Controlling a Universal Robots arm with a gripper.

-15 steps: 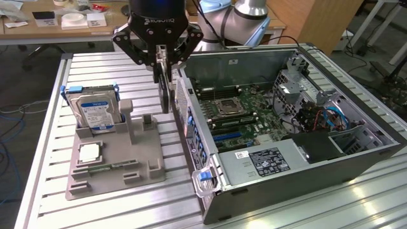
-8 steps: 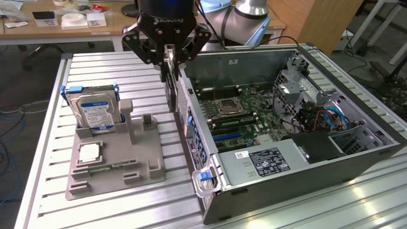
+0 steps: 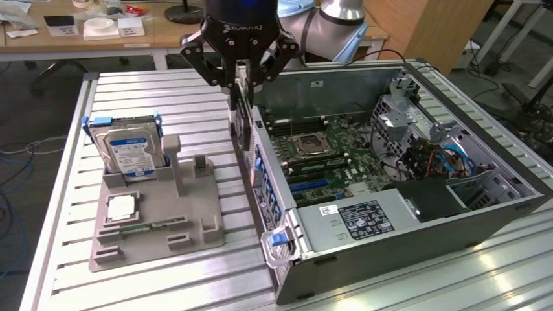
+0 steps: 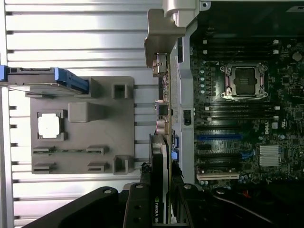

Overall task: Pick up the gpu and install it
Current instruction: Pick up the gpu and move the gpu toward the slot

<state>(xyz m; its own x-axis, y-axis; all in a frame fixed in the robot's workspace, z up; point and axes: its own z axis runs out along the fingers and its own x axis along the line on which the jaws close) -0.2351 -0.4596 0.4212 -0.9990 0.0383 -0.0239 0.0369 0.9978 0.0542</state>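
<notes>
The end effector (image 3: 240, 79) is closed on the gpu (image 3: 243, 126), holding it upright and edge-on at the open computer case (image 3: 415, 240), by the case's wall on the exterior view's left. Further to that view's left, a grey parts tray (image 3: 155, 220) carrying a hard drive (image 3: 129, 152) sits on the tabletop (image 3: 173, 91).

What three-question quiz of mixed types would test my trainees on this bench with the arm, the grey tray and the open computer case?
1. Multiple choice: what stands upright in the grey tray? A) the hard drive B) a fan C) a screwdriver
2. True or false: the gripper is shut on the gpu, which hangs vertically.
3. Short answer: on which side of the exterior view does the computer case sit?

Key: 1 A; 2 true; 3 the right.
</notes>
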